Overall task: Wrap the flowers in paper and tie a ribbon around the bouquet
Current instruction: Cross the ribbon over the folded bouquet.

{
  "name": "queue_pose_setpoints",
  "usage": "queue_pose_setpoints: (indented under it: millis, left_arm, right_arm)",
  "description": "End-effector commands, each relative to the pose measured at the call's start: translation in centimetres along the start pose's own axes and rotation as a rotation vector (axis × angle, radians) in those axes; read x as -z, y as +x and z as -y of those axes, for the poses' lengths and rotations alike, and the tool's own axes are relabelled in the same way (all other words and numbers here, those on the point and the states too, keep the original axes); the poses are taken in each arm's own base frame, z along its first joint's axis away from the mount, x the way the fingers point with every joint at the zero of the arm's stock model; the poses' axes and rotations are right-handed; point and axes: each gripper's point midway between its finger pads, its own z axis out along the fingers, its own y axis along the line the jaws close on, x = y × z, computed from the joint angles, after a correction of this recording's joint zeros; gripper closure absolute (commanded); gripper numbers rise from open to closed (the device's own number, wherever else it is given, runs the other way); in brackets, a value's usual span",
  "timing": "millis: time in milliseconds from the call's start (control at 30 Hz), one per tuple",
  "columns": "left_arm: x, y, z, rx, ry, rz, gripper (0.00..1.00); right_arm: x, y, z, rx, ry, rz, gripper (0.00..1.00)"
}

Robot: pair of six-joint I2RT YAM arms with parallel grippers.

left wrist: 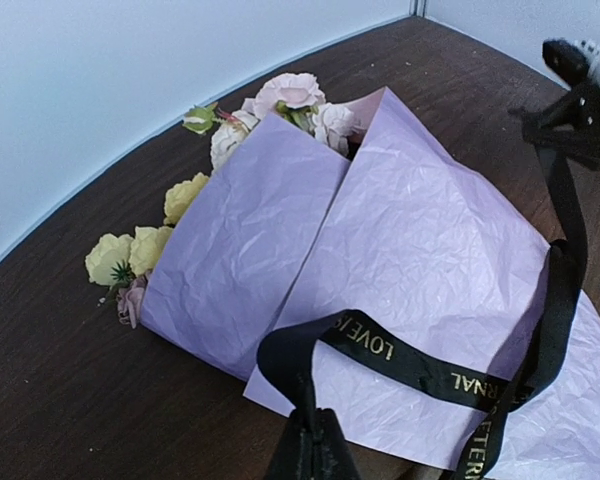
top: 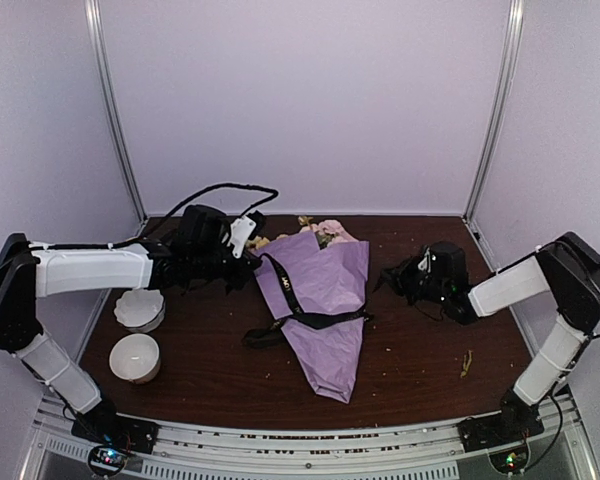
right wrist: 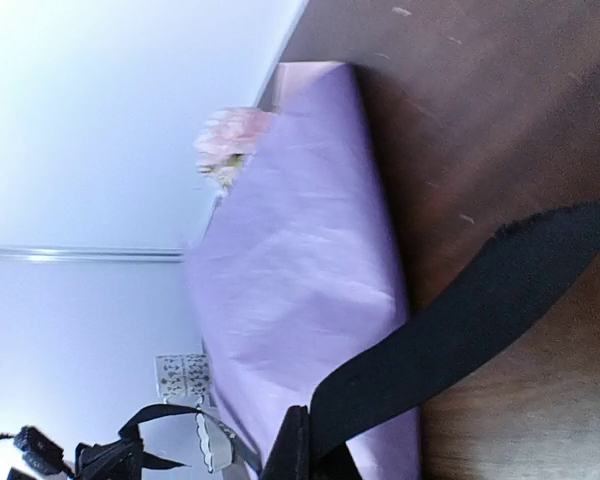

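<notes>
The bouquet lies on the dark table, its lilac paper (top: 330, 290) (left wrist: 420, 240) (right wrist: 290, 250) folded into a cone with the narrow end toward the front. Yellow and pink flowers (top: 320, 230) (left wrist: 290, 95) (right wrist: 230, 140) stick out at the far, wide end. The black lettered ribbon (top: 298, 312) (left wrist: 400, 360) (right wrist: 460, 320) runs slack over the paper. My left gripper (top: 257, 255) (left wrist: 317, 415), at the cone's upper left edge, is shut on the ribbon. My right gripper (top: 388, 278) (right wrist: 302, 415) (left wrist: 570, 90), to the right of the cone, is shut on the ribbon near its frayed end.
Two white cups (top: 140, 308) (top: 135, 357) stand on the table's left side under the left arm. A black cable (top: 230, 190) loops up behind the left wrist. Small plant bits (top: 467, 362) lie at the front right. White walls close in the back and sides.
</notes>
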Motion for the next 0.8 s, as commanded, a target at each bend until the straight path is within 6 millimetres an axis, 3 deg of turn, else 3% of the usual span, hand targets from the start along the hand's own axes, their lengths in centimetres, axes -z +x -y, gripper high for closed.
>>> queue_pose_setpoints:
  millis: [0,133,233,333,467,767]
  left_arm:
    - [1.1,-1.4,-0.2,-0.009,-0.010,0.049,1.00]
    - [1.2,-2.5,0.1,0.004,0.011,0.083,1.00]
    - [1.3,-4.2,0.5,0.024,0.036,0.129,1.00]
    - [1.7,-6.3,0.6,0.039,0.048,0.192,1.00]
    - [1.6,-8.2,0.6,0.039,0.056,0.228,1.00]
    - [0.6,-8.1,2.2,0.027,0.101,0.206,1.00]
  right_arm:
    - [1.9,0.0,-8.6,0.404,-0.122,0.036,1.00]
    - [2.5,2.6,-16.5,0.748,-0.214,0.041,1.00]
    - [1.8,3.8,-22.3,0.879,-0.339,0.044,1.00]
    - [-0.5,3.4,-24.5,0.914,-0.313,0.022,1.00]
    - [-2.6,4.0,-25.5,0.928,-0.328,-0.019,1.00]
    - [-2.1,5.2,-26.8,0.974,-0.370,-0.002,1.00]
